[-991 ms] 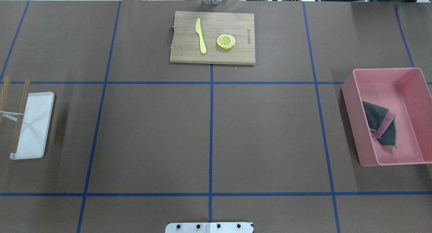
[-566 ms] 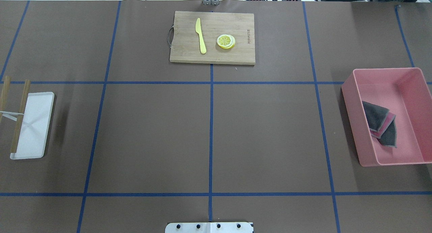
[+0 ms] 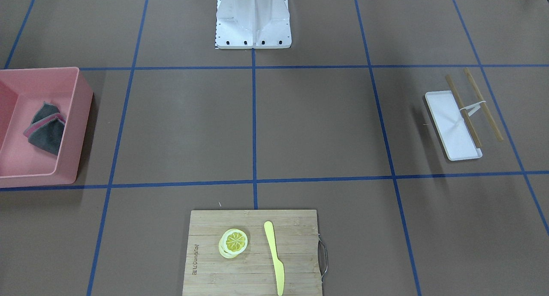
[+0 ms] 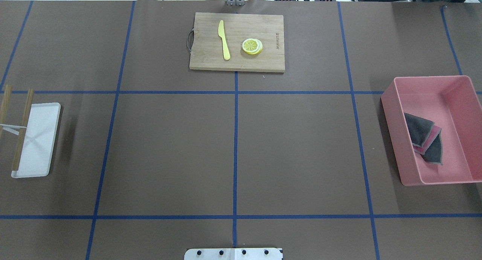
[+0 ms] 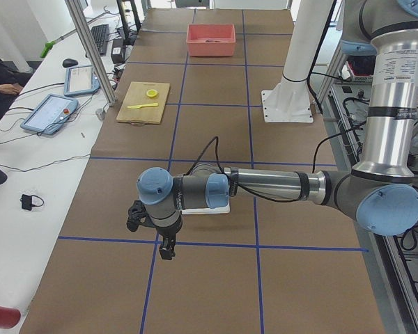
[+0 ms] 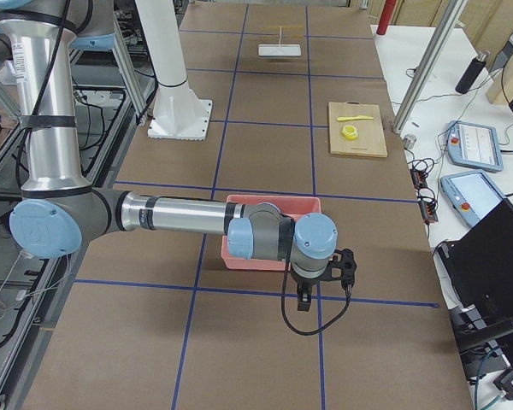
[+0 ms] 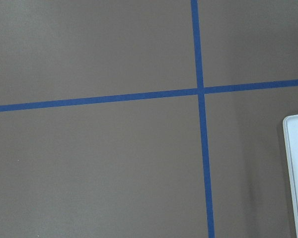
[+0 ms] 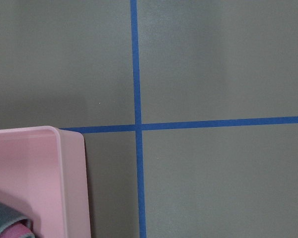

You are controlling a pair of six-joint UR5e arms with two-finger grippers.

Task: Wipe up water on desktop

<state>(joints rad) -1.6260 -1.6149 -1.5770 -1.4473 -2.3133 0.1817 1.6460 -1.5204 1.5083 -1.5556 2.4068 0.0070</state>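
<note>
One tabletop (image 4: 169,150) lies beneath both tools. Left tool (image 5: 166,249): jaw state cannot be told; one white tray (image 4: 41,139) and two wooden sticks (image 4: 23,128) just beside it. Right tool (image 6: 306,301): state likewise undeterminable; one pink bin (image 4: 433,98) adjacent, holding one folded cloth bundle (image 4: 421,132).

White tray (image 4: 41,139) just beside left gripper (image 5: 166,252), partly hidden in the left side view; its edge shows at the right border of the left wrist view. Two wooden sticks (image 4: 26,109) joined by a white band, one over the tray, one past its outer edge. Pink bin (image 4: 393,139) just beside right gripper (image 6: 305,301), corner at bottom-left of the right wrist view. Bamboo cutting board (image 4: 211,58) well apart from both grippers, carrying yellow knife (image 4: 224,39) and lemon slices (image 4: 252,46), not touching each other. Two tablets (image 5: 50,115) on side bench, far from left gripper
</note>
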